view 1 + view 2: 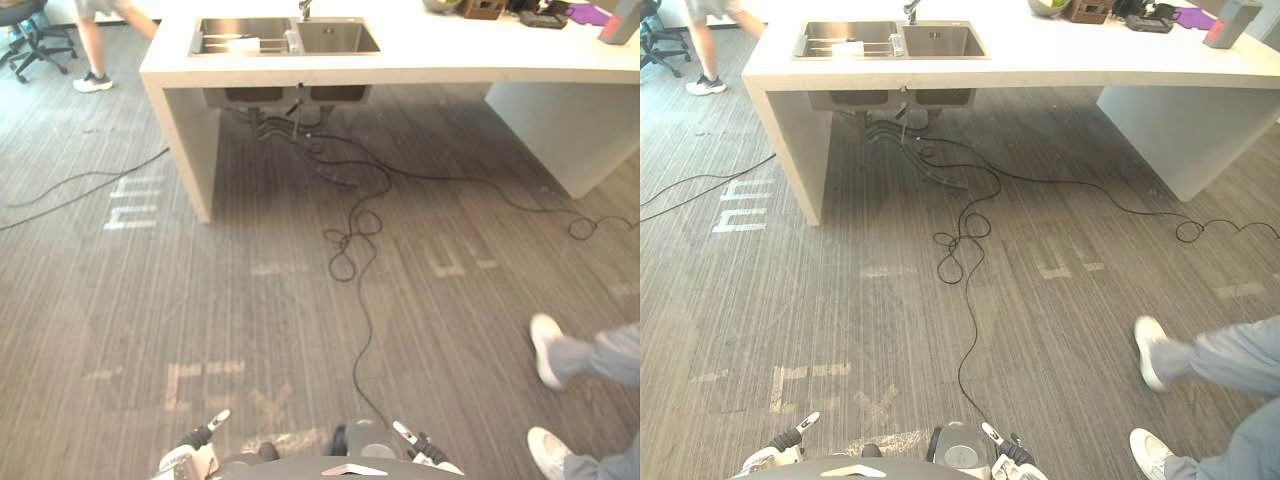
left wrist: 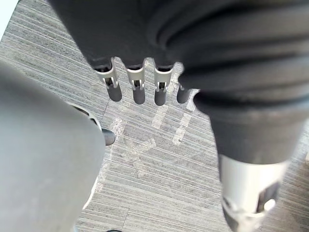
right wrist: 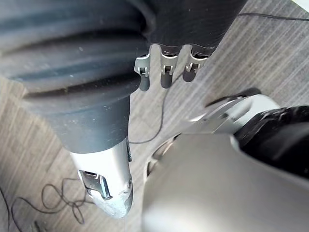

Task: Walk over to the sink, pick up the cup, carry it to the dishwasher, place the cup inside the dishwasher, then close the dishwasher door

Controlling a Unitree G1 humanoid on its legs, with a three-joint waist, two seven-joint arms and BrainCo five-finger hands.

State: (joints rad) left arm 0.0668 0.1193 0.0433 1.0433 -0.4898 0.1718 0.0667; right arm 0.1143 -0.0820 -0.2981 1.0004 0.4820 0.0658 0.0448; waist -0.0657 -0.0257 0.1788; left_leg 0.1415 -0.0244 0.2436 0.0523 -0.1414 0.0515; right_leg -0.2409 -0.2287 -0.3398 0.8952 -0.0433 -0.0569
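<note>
The steel double sink [image 1: 340, 40] is set in a white counter [image 1: 420, 68] far ahead, across the floor. A small pale thing [image 1: 292, 41] stands at the divider between the basins; it may be the cup, but it is too small to tell. A white item [image 1: 243, 44] lies on a rack in the left basin. My left hand [image 1: 197, 443] and right hand [image 1: 418, 443] hang low at the near edge. In the wrist views the left hand [image 2: 139, 91] and the right hand [image 3: 165, 72] have straight fingers and hold nothing.
Dark cables [image 1: 310, 150] tangle on the striped floor under the sink. A person's legs and white shoes [image 1: 547, 352] are close on the right. Another person [image 1: 92, 80] stands by the counter's far left corner, near an office chair [image 1: 28, 45]. Clutter [image 1: 545, 14] sits on the counter's right end.
</note>
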